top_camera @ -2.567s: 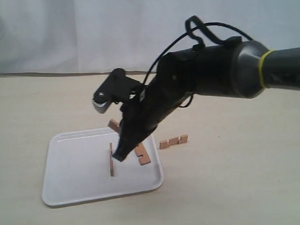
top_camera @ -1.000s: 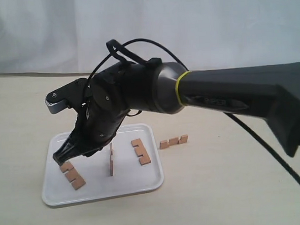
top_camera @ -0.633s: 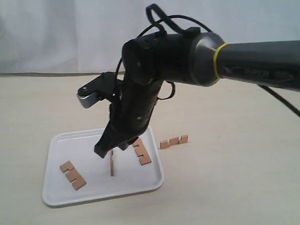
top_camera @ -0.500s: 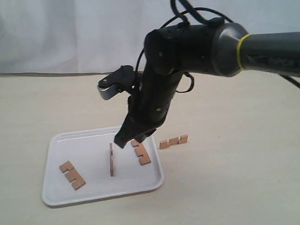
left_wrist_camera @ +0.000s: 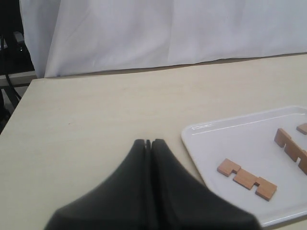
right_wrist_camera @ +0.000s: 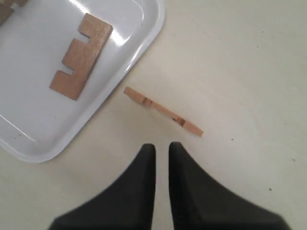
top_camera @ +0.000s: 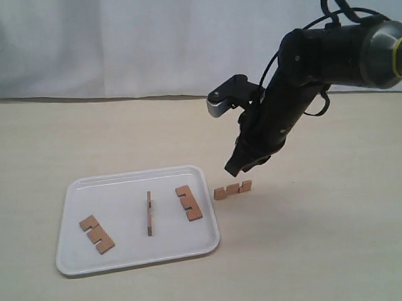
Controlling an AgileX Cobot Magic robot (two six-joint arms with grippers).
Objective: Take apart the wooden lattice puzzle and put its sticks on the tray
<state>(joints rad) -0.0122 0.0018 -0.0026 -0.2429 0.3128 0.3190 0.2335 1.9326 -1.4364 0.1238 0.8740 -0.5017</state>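
Reddish-brown wood, four notched sticks, all separate, none interlocked

- Tray (top_camera: 123, 196): white plastic, rectangular, rounded corners, low rim; lies flat on the desk (top_camera: 336, 245), a pale beige surface, on the left of the exterior view
- First stick (top_camera: 97, 234): flat on the tray, near its left end; also in the left wrist view (left_wrist_camera: 246, 179)
- Second stick (top_camera: 149, 214): standing on its long edge, about mid-tray, apart from the others
- Third stick (top_camera: 188, 203): flat on the tray, close to the right rim; also in the right wrist view (right_wrist_camera: 81, 56)
- Fourth stick (top_camera: 232, 189): off the tray, on the bare desk just beside the right rim, on edge with the notches upward; a thin strip in the right wrist view (right_wrist_camera: 163, 111)
- Right end effector (top_camera: 232, 169): black, tilted down, hanging above the fourth stick without touching it; its two fingers stand a narrow slit apart with nothing between them (right_wrist_camera: 161, 146)
- Left end effector (left_wrist_camera: 148, 142): black, fingertips pressed together, empty, over bare desk near the tray's corner (left_wrist_camera: 201, 132)
- Backdrop (top_camera: 118, 41): white cloth behind the desk
- Arm marking: yellow band (top_camera: 401, 54) around the right arm
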